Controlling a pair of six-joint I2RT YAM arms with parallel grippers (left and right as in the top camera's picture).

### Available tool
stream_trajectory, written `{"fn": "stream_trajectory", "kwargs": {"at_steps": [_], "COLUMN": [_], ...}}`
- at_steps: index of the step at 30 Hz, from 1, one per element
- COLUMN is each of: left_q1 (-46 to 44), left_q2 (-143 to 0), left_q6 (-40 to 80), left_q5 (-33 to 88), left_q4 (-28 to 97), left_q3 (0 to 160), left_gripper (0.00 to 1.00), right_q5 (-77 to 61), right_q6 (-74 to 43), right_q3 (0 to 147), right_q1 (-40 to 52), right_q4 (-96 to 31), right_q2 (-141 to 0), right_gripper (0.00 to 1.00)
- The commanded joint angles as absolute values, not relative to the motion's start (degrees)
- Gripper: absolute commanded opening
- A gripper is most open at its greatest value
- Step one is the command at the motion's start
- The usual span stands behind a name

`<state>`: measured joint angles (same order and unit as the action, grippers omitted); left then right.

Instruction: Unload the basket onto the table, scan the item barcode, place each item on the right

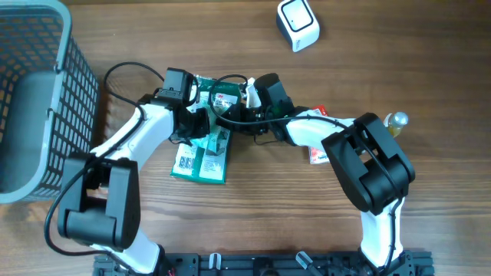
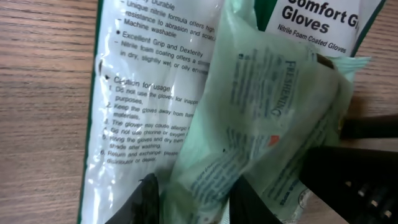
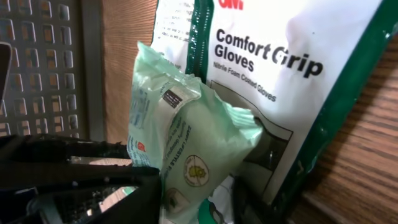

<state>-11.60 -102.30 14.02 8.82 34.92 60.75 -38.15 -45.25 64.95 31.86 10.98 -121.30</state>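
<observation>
While both hands are meeting over the glove pack [image 1: 201,162], I am noting the wipe sachet [image 3: 186,143]: light, soft, crinkly film, probably slippery. I am judging the flat sealed ends a safer hold than the puffed middle. Left hand [image 2: 196,202] is opening slightly around one end of it. Right hand [image 3: 193,208] is closing on the other, fingers either side of the film. Sachet is sitting between them over the glove pack on the table [image 1: 307,230], well apart from the scanner [image 1: 298,24]. Barcode is not showing clearly.
</observation>
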Motion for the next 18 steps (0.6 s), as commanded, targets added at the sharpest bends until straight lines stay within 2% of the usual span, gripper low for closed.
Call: {"fn": "stream_trajectory", "kwargs": {"at_steps": [1,2,4,8,11,12,14,18], "left_q1": [-11.7,-11.7,-11.7,-11.7,-11.3,-11.0,-10.4,-9.6], "left_q2": [-106.7,-107.1,-107.8,-107.5,-105.1,-103.3,-99.7,-92.1], "left_q6": [13.7,13.7,13.7,13.6,13.7,13.7,13.7,13.7], "left_q5": [6.7,6.7,6.7,6.7,6.8,6.8,7.0,9.0], "left_q4": [35.1,35.0,34.9,34.9,35.1,35.6,36.7,38.1], "left_q3": [59.9,59.9,59.9,59.9,60.9,61.9,63.5,64.5], "left_gripper": [0.25,0.27,0.35,0.27,0.25,0.25,0.27,0.37], "right_q5": [-37.9,-36.7,-33.8,-33.3,-35.8,-36.9,-39.2,-40.6], "right_q6": [-44.9,-44.9,-44.9,-45.0,-45.0,-45.0,-45.0,-44.0], "right_q3": [65.1,65.1,65.1,65.1,65.1,65.1,65.1,65.1], "right_q1": [32.3,32.3,32.3,32.3,32.3,32.3,32.3,32.3], "right_q4": [10.5,9.8,8.1,7.0,8.7,9.8,11.2,11.1], "right_q2": [-122.7,-122.7,-122.7,-122.7,-122.7,-122.7,-122.3,-119.9], "right_gripper": [0.19,0.13,0.1,0.08,0.15,0.23,0.29,0.36]}}
